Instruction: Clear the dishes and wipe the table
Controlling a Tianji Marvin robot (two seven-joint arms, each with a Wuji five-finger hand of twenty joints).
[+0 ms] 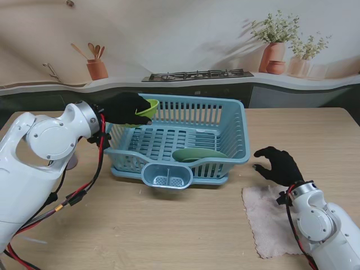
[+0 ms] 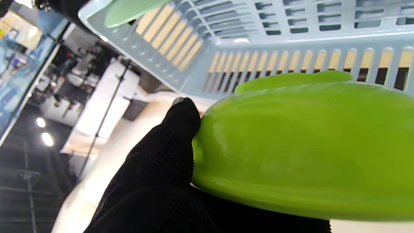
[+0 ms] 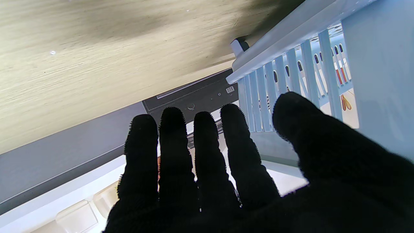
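My left hand (image 1: 125, 108) is shut on a lime-green bowl (image 1: 147, 108) and holds it tilted over the far left corner of the light blue dish basket (image 1: 239, 147). The left wrist view shows the bowl (image 2: 300, 145) close up against my black-gloved fingers (image 2: 168, 152), with the basket's slatted wall (image 2: 291, 61) behind it. A pale green plate (image 1: 198, 154) lies inside the basket. My right hand (image 1: 279, 165) hovers open to the right of the basket, just beyond a pinkish cloth (image 1: 270, 216) lying flat on the table. In the right wrist view the spread fingers (image 3: 200, 155) hold nothing.
The wooden table (image 1: 169, 225) stretches around the basket. A cutlery cup (image 1: 167, 175) sticks out of the basket's near side. Behind the table runs a counter with a stove (image 1: 197, 73), a utensil pot (image 1: 97, 68) and potted plants (image 1: 275, 50).
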